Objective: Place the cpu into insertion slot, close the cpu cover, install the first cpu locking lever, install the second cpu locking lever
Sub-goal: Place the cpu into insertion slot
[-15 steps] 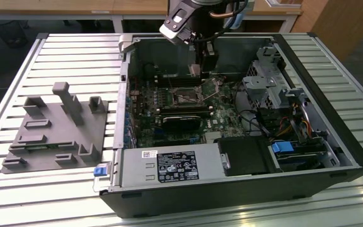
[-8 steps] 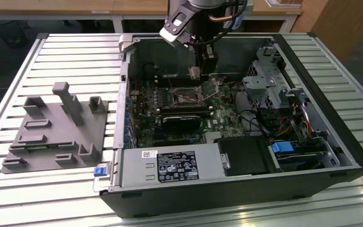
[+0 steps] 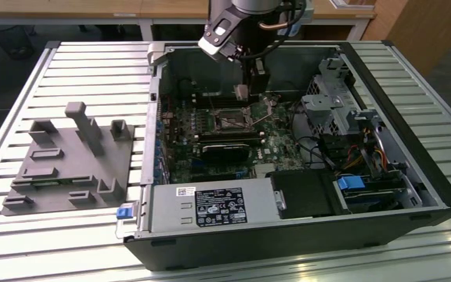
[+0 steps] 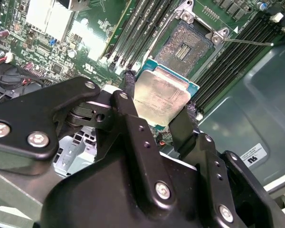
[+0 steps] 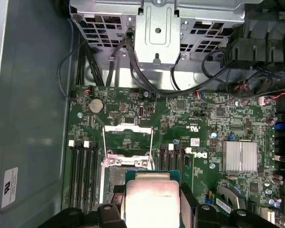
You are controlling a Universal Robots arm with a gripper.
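Observation:
My gripper (image 3: 243,94) hangs inside the open computer case, shut on the cpu (image 4: 161,97), a flat square chip with a pale metal top and a green edge. Its black fingers (image 4: 129,92) clamp two opposite sides of the chip. The cpu (image 5: 149,199) is held well above the board, beside and partly over the insertion slot (image 4: 185,47), whose dark pin field lies bare. The insertion slot (image 3: 229,121) sits mid-board in the exterior view. The cpu cover (image 5: 128,128), a thin metal frame, stands swung open on the slot's right side in that view. A thin wire lever (image 4: 247,42) sticks out by the slot.
Long black memory slots (image 5: 83,171) flank the socket on both sides. A black fan cooler (image 3: 225,150) sits on the board near the socket, with the power supply (image 3: 209,205) in front and a drive cage (image 3: 331,106) towards the exterior view's right. A grey fixture (image 3: 69,158) lies on the slatted table.

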